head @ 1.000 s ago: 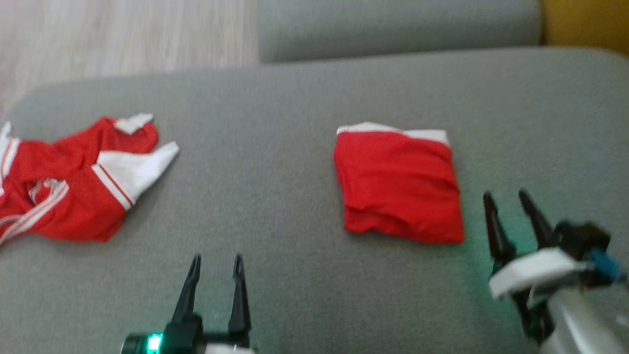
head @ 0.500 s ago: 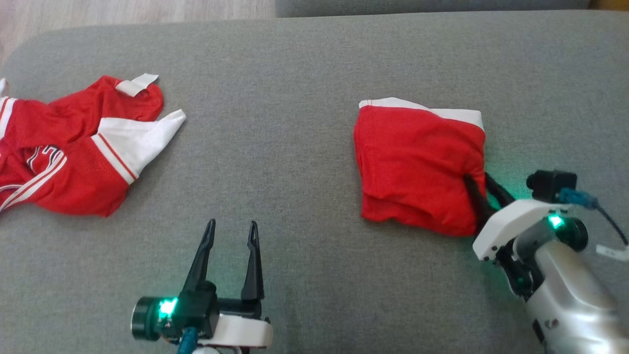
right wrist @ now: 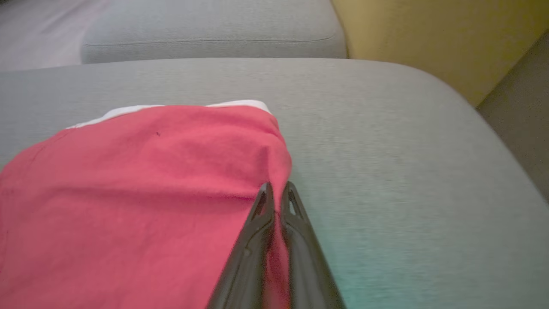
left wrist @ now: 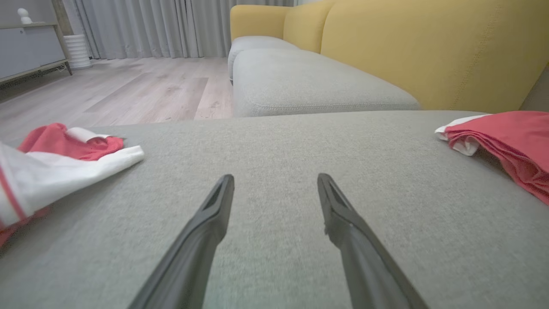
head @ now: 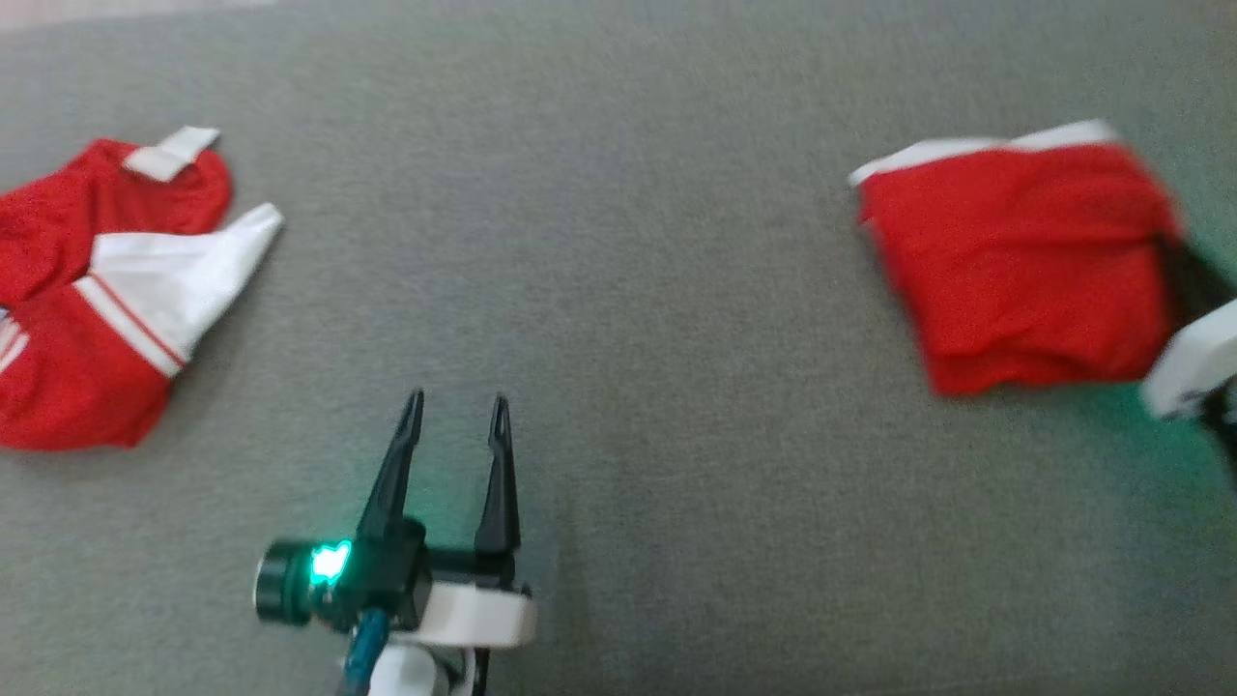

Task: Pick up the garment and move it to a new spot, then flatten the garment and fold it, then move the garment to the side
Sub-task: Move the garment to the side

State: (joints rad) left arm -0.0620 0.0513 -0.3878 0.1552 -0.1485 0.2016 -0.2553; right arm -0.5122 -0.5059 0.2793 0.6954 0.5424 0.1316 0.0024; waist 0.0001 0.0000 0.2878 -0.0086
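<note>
From my head, my left claw point(head: 454, 411) is at 6 o'clock. Its fingers are wide apart and hold nothing. The folded red garment point(head: 1015, 271) lies at 2 o'clock on the grey cushion point(head: 618, 242). A messy red and white shirt point(head: 106, 290) lies at 9 o'clock.

From my left wrist, the garment is at 3 o'clock and the shirt at 9 o'clock.

From my right wrist, my right claw point(right wrist: 278, 189) at 6 o'clock pinches the garment's right edge tight.

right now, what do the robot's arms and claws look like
The left claw has two long, tapering black fingers on a black base with a green light, a white collar and a blue cable. The right claw has matching dark fingers with slotted tips and a white housing.
</note>
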